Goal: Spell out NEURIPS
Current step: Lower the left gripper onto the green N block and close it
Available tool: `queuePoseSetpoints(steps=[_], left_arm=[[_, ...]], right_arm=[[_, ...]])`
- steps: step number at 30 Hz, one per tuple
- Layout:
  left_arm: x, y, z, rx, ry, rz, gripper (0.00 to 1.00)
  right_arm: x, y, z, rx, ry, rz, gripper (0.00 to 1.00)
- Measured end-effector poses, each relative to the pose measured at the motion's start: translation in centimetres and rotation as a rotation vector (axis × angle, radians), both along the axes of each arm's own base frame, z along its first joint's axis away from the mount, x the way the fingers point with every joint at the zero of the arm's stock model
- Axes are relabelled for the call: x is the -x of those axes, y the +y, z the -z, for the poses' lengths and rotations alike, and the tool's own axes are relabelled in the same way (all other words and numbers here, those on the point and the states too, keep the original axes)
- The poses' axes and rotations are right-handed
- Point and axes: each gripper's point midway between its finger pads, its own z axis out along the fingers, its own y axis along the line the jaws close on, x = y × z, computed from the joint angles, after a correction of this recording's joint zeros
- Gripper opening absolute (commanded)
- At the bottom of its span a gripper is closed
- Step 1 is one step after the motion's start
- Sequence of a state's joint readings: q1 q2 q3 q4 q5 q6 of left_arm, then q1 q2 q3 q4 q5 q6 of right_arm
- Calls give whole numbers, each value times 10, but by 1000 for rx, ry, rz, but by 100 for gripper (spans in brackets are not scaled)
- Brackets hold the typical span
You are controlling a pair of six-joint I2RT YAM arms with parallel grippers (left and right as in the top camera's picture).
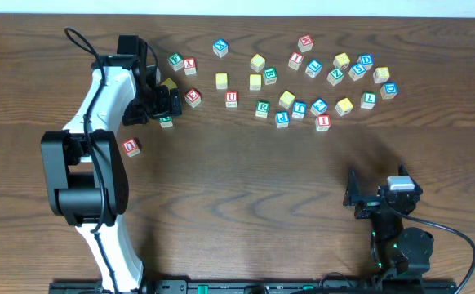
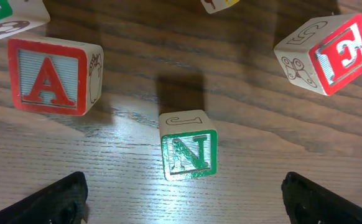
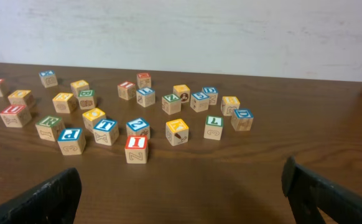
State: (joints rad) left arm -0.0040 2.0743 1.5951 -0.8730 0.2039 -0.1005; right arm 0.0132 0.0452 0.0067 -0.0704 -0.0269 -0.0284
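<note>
A green N block (image 2: pixel 188 146) stands on the wood table, just ahead of my open left gripper (image 2: pixel 184 194), centred between its fingers but not inside them. In the overhead view the same block (image 1: pixel 166 121) sits right by the left gripper (image 1: pixel 166 104) at the back left. A red A block (image 2: pixel 50 76) is to its left and a red E block (image 2: pixel 330 53) to its right. Other letter blocks lie in a loose band along the back, such as a red U (image 1: pixel 232 99), green R (image 1: pixel 262 108), blue P (image 1: pixel 282 118) and red I (image 1: pixel 322 122). My right gripper (image 1: pixel 352 198) is open and empty.
One red block (image 1: pixel 131 147) stands alone just right of the left arm. The right gripper (image 3: pixel 181 183) hovers well above bare wood at the front right, with the block band (image 3: pixel 136 149) well ahead of it.
</note>
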Motion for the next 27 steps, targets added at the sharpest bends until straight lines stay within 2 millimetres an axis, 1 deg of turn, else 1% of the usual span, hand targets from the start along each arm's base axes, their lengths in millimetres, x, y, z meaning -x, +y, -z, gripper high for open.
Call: queuePoseSetpoints(steps=[7, 27], left_arm=[[-4, 0, -1, 0, -17, 0, 95], [-6, 3, 0, -20, -26, -3, 95]], right_arm=[[0, 0, 0, 0, 0, 0, 99], [0, 0, 0, 0, 0, 0, 99]])
